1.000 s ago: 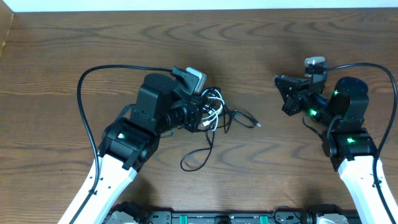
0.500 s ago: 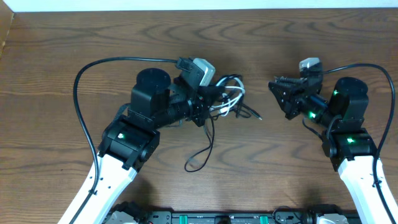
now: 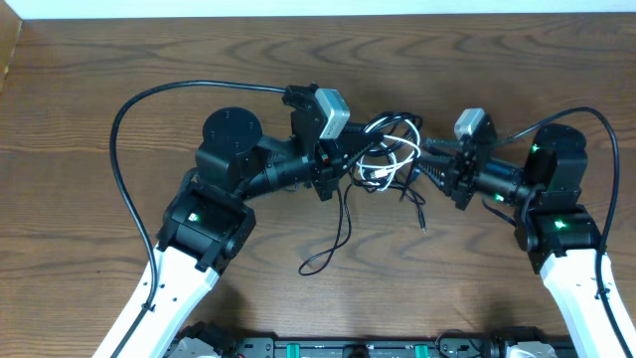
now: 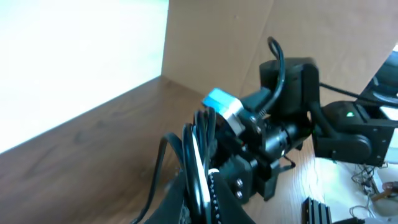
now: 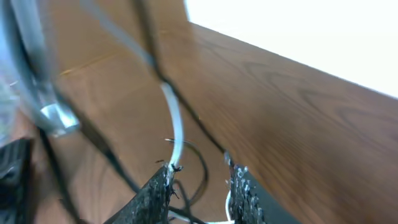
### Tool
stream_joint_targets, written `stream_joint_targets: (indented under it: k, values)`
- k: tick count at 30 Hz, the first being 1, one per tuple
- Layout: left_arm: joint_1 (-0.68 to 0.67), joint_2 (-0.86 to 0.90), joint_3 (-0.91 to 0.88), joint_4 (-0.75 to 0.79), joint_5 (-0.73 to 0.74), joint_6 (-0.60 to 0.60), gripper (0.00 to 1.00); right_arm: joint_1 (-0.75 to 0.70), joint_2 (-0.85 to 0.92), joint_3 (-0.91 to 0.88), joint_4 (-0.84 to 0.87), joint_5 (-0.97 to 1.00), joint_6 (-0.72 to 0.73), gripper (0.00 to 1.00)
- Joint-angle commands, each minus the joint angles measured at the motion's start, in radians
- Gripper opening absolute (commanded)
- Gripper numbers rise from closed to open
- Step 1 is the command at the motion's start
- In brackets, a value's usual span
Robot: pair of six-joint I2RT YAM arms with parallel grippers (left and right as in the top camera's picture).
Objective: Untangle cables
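Cables (image 3: 386, 159): black + one white, a tangled bunch over mid tabletop (image 3: 477, 60), betw. the two arms. L arm (image 3: 234, 164) reaches in from the left. L jaws are clamped on the bunch's left side, and wrist view shows strands running up out of them. R arm (image 3: 537, 174) is opposite. R jaws are at the bunch's right side, narrow gap, not closed. White cord (image 5: 174, 124) ends by one fingertip (image 5: 158, 186); can't tell if touching. Black loop (image 3: 328, 244) trails toward near edge, on tabletop.
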Motion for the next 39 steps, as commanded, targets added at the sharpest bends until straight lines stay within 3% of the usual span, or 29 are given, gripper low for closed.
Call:
stream_joint_targets:
  k: [1, 16, 29, 34, 39]
  values:
    - [0.003, -0.011, 0.022, 0.021, 0.015, -0.011, 0.08, 0.0, -0.002, 0.007, -0.001, -0.16, -0.116, 0.29]
    - [0.003, -0.011, 0.022, 0.047, -0.033, -0.012, 0.08, 0.0, -0.002, 0.008, 0.056, -0.339, -0.182, 0.27]
    - [0.003, -0.011, 0.022, 0.047, -0.032, -0.054, 0.08, 0.024, -0.002, 0.008, 0.104, -0.343, -0.182, 0.26]
    - [0.003, -0.011, 0.022, 0.046, -0.02, -0.058, 0.08, 0.058, -0.002, 0.008, 0.135, -0.323, -0.182, 0.3]
    - [0.003, -0.011, 0.022, 0.032, -0.006, -0.057, 0.08, 0.058, -0.002, 0.008, 0.136, -0.29, -0.158, 0.22]
